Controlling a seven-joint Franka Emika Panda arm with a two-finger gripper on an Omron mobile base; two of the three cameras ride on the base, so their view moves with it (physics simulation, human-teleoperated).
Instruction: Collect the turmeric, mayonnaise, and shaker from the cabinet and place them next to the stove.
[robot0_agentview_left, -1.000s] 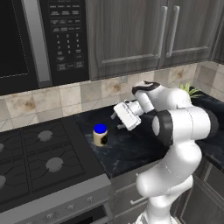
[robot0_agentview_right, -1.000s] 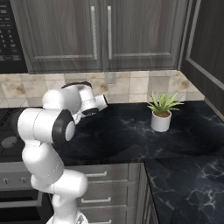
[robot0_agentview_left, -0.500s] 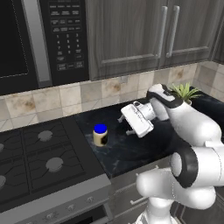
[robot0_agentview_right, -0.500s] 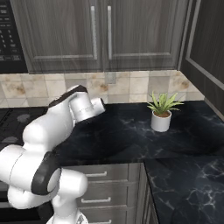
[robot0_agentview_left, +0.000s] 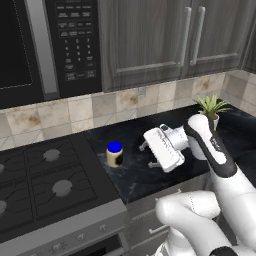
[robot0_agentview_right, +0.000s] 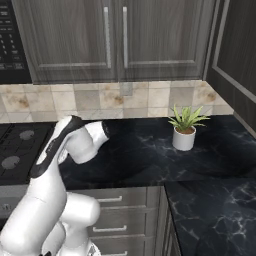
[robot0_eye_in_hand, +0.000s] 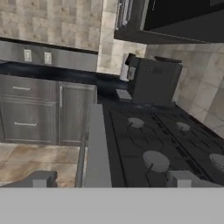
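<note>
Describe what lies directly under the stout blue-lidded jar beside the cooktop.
The stout blue-lidded jar stands upright on the black marbled countertop, just right of the black cooktop. The patch of counter beneath its base is bare.

The white arm rises at the lower left and bends over the black marbled countertop, its hand hidden behind its own elbow. A small potted plant stands near the tiled backsplash, and the stove lies at the left edge under grey upper cupboard doors.
</note>
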